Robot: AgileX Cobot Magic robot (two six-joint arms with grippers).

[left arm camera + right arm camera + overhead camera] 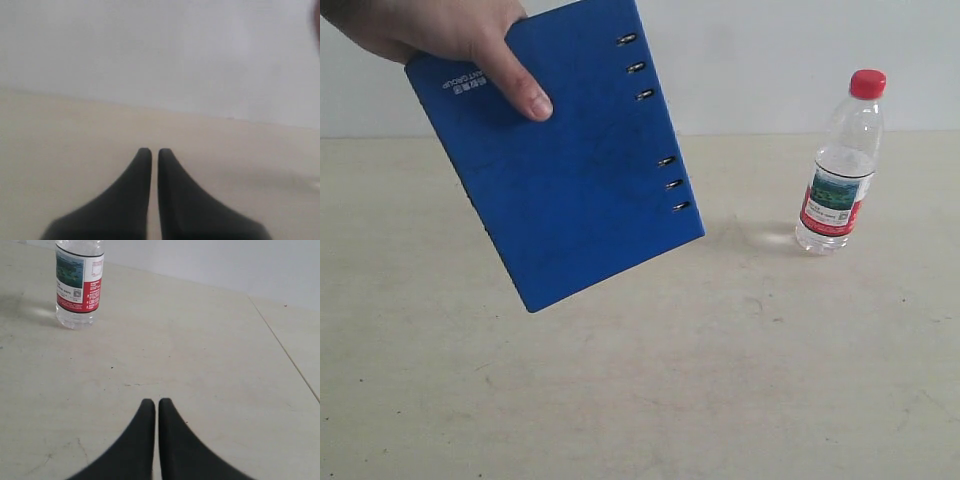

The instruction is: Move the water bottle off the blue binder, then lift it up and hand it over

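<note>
The water bottle (841, 165), clear with a red cap and a green-and-red label, stands upright on the beige table at the right. Its lower half also shows in the right wrist view, water bottle (79, 282). A human hand (450, 45) holds the blue binder (565, 155) tilted in the air at upper left, apart from the bottle. My right gripper (157, 403) is shut and empty, well short of the bottle. With nothing between its fingers, my left gripper (154, 151) is shut over bare table. Neither gripper shows in the exterior view.
The beige table (720, 380) runs to a pale wall behind. A seam or table edge (285, 347) crosses the right wrist view beyond the gripper.
</note>
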